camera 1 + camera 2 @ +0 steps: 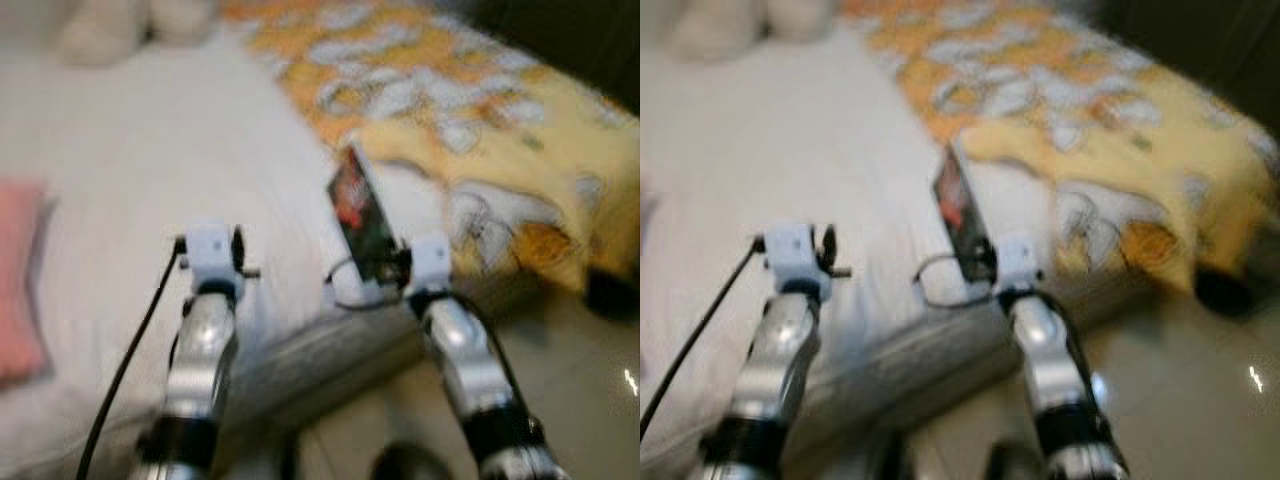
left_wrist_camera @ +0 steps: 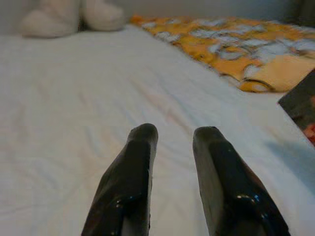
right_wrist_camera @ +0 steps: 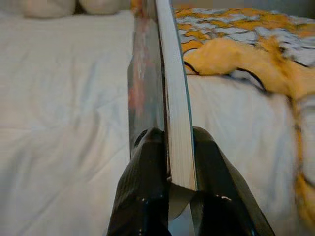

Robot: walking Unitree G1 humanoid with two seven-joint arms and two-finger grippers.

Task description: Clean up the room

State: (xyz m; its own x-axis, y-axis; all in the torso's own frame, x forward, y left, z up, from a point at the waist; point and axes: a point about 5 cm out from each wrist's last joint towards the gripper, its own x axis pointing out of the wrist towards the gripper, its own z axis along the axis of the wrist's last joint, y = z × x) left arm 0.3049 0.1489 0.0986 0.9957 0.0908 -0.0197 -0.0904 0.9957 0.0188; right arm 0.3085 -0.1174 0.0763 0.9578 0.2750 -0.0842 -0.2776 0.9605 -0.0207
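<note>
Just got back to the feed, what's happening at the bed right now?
The right gripper is shut on a thin book, held edge-up over the white bed, beside the yellow patterned blanket. The left gripper hangs over the sheet with its fingers apart, holding nothing. A pink item lies at the bed's left edge.

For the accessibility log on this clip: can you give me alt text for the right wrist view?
The right pincer grips a thin book edge-on between its two black fingers, held above a white bed sheet. A yellow and orange patterned blanket lies beyond, with pale cushions at the far end.
</note>
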